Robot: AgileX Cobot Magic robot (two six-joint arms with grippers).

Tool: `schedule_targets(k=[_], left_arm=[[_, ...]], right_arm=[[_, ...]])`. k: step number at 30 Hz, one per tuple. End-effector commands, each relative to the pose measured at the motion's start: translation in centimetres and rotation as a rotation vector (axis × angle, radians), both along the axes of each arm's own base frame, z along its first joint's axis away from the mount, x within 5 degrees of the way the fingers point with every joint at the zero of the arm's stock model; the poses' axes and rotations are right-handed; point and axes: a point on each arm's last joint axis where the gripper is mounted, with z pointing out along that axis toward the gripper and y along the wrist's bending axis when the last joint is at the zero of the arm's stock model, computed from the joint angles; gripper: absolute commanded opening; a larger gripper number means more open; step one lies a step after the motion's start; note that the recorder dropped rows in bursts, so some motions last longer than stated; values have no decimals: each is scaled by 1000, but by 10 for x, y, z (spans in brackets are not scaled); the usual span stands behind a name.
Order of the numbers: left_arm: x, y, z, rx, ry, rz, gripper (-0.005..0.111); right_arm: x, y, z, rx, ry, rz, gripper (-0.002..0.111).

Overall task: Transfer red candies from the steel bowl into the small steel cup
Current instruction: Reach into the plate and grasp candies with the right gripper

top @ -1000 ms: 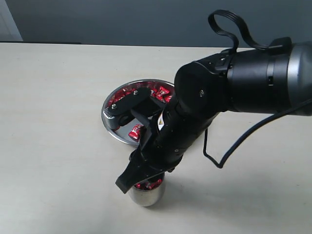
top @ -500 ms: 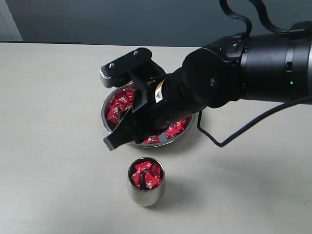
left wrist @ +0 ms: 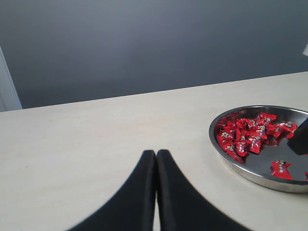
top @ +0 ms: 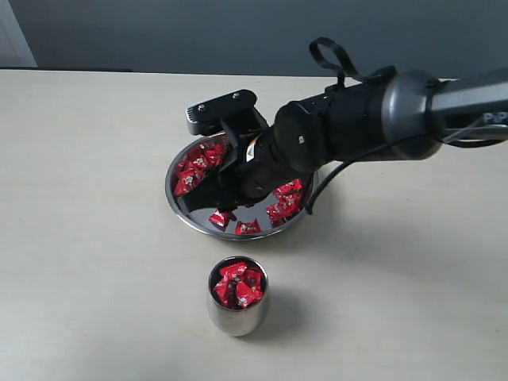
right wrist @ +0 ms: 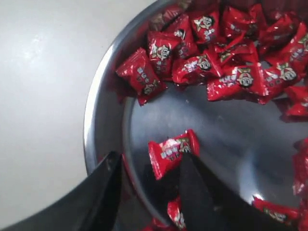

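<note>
Left tool (left wrist: pixel 155 192): its two dark fingers lie pressed together with nothing between them, high over the bare pale counter (top: pixel 87 238) and well apart from the steel bowl (top: pixel 171 198), which shows at the edge of the left wrist view. The bowl stands near the middle of the counter. Its heap of red candies (top: pixel 194 167) is banked against the left and far wall, with a few loose pieces on the shiny floor toward the near rim. The small steel cup (top: pixel 236 313) stands upright on the counter just in front of the bowl, apart from it, and is filled to the brim with more red sweets (top: pixel 238 284). Right tool (right wrist: pixel 151 192): reaching in from the right on its black arm (top: pixel 357 127), it hangs above the bowl by the near rim with its fingers spread apart. A single candy (right wrist: pixel 172 151) lies flat on the bowl floor in line with the gap between them, not clamped; whether either finger touches it cannot be told.
</note>
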Motion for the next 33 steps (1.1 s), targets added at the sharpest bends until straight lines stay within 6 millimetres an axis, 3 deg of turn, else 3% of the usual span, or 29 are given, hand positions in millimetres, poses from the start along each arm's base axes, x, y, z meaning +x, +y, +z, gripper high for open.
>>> schedule_targets(k=[1,12,33], left_arm=[[0,0,-1,-2,-5,1,2],[0,0,-1,-2,-5,1,2],[0,0,-1,-2,-5,1,2]], right_arm=[[15,12,-10,12,-5,-13,39],[22,18,-31,-59,20,27,39],[20,15,-33,-98,30,51,39]])
